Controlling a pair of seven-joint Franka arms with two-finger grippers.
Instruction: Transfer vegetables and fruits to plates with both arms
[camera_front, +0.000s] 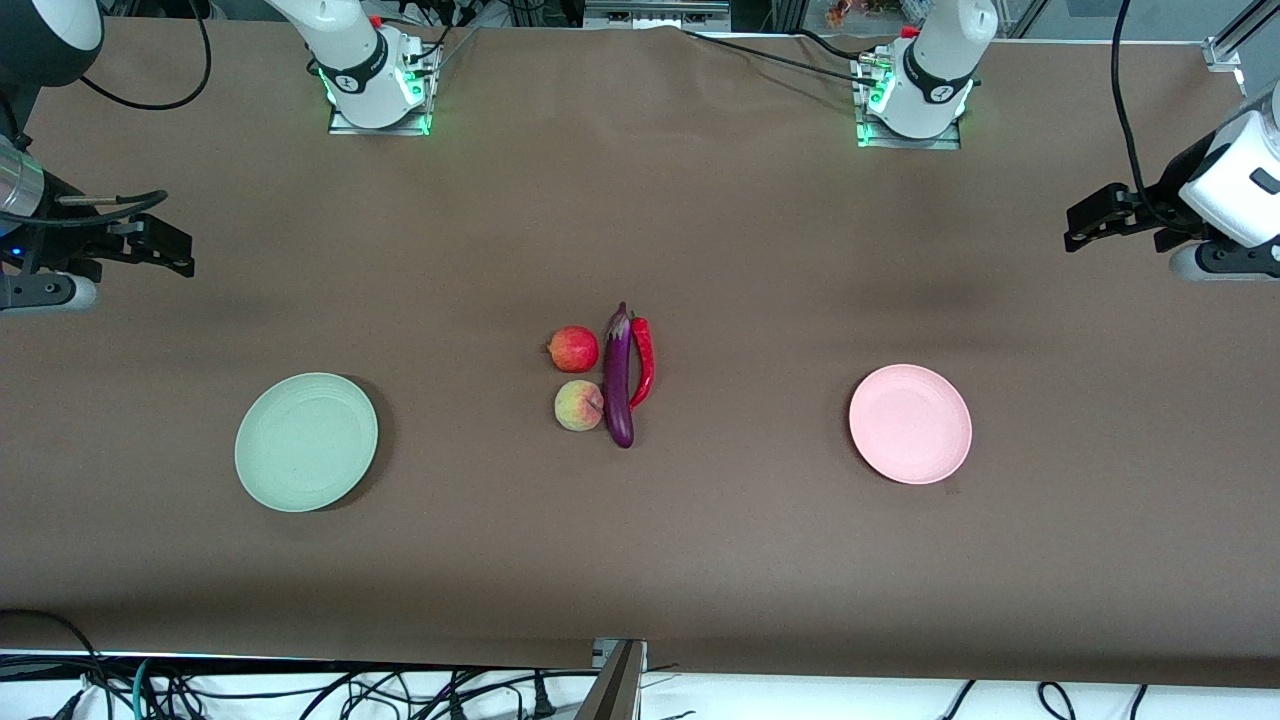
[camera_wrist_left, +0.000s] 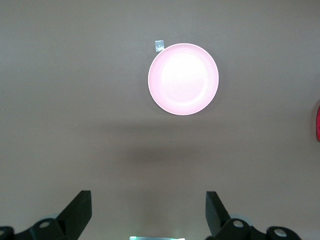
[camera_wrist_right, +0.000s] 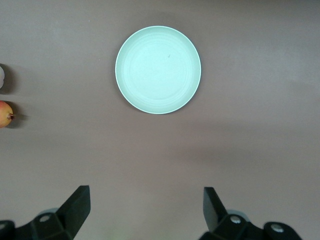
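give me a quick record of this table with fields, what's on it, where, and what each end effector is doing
eggplant: table centre, between the fruits and the chili
chili: beside the eggplant, toward the left arm's end
pomegranate: beside the eggplant, toward the right arm's end
peach: nearer the front camera than the pomegranate
green plate: empty, toward the right arm's end
pink plate: empty, toward the left arm's end
left end effector: open, holding nothing
right end effector: open, holding nothing

White jointed arms (camera_front: 935, 60) — black bands, cables, green-lit bases.
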